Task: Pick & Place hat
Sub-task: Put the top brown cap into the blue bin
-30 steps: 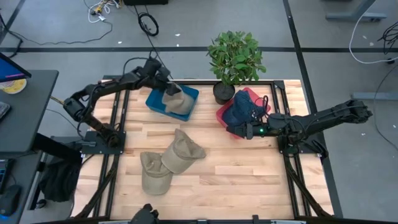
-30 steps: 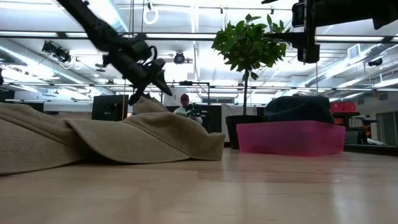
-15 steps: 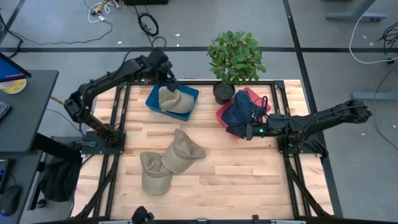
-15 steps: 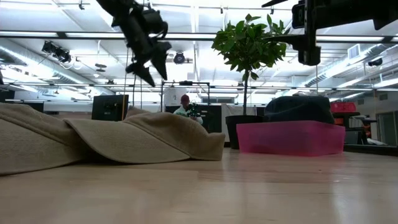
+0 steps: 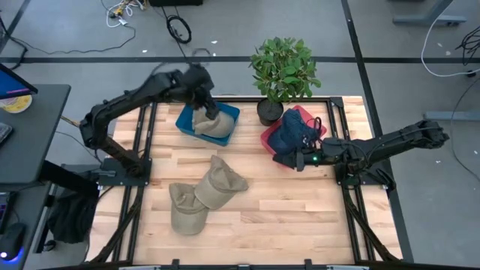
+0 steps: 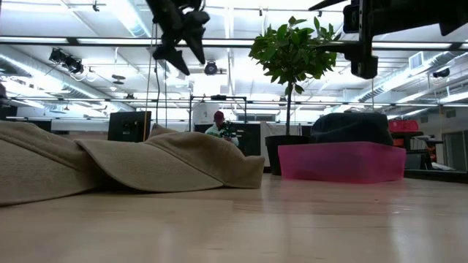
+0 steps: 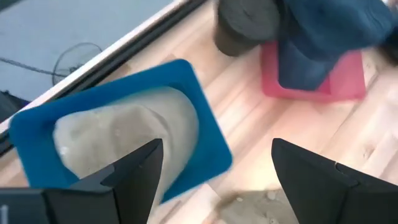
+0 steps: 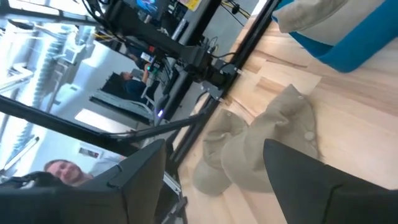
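Left gripper [image 5: 212, 112] held wide open, empty, above tan hat [image 5: 211, 125] in blue tray [image 5: 187, 124], 11 o'clock. Right gripper [image 5: 286, 159] open, empty, beside pink tray [image 5: 268, 139], 2 o'clock.

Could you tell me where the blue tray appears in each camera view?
High view: blue tray behind table centre, under the left gripper.
Low view: not visible.
Left wrist view: blue tray, holding a tan hat.
Right wrist view: corner.
Shared landmark: the tan hat.

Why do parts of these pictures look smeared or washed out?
High view: the left end effector over the blue tray is motion-blurred. Left wrist view: everything is soft, including the beige fabric hat. Low view: bright ceiling lights wash out the background.
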Motion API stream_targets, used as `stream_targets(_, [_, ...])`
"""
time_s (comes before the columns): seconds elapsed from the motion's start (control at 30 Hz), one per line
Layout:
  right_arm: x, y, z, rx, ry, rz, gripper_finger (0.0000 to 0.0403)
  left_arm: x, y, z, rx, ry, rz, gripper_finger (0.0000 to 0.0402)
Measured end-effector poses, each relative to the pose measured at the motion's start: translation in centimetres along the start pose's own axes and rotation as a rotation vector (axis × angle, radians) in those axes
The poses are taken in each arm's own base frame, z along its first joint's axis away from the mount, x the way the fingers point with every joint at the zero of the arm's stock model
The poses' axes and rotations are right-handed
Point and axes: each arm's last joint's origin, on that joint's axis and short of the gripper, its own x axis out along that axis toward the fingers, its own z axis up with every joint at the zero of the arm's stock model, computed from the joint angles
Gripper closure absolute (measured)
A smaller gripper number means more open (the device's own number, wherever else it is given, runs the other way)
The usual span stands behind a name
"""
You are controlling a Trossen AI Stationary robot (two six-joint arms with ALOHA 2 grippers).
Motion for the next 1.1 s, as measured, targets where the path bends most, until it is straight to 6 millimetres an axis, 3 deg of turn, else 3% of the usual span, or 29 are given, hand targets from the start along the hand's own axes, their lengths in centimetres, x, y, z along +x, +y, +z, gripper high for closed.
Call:
stream_targets(0.17, [-0.1,0.0,-0.8,-0.028,0.052,-0.012,0.0131,-0.4,-5.3,-2.4,0.010,-0.034,0.051,0.0099])
stream_targets(0.37, [-0.4,0.2,-1.9,-0.043,0.115,-0.021,0.0131,-1.6,-10.6,-5.9,0.002,-0.040,-0.013,0.0099])
stream_targets(0.57, [-0.3,0.3,-2.7,-0.033,0.152,-0.022,0.0131,-3.5,-15.2,-10.0,0.029,-0.012,-0.133,0.0099])
stream_targets(0.73, [1.2,0.0,-4.1,-0.058,0.181,-0.023,0.0131,-6.0,-19.1,-14.2,0.067,-0.014,-0.283,0.0099])
stream_targets(0.87, [3.0,-1.5,-5.4,-0.002,0.211,-0.105,0.0131,-7.7,-20.4,-17.2,0.015,0.012,-0.314,0.0099])
stream_targets(1.0, [4.4,-3.1,-6.3,0.106,0.221,-0.200,0.0133,-8.9,-20.5,-19.7,0.010,0.026,-0.255,0.0099])
stream_targets(1.1, [5.9,-2.2,-6.5,0.109,0.235,-0.199,0.0142,-9.3,-19.8,-21.1,0.038,0.069,-0.184,0.0099])
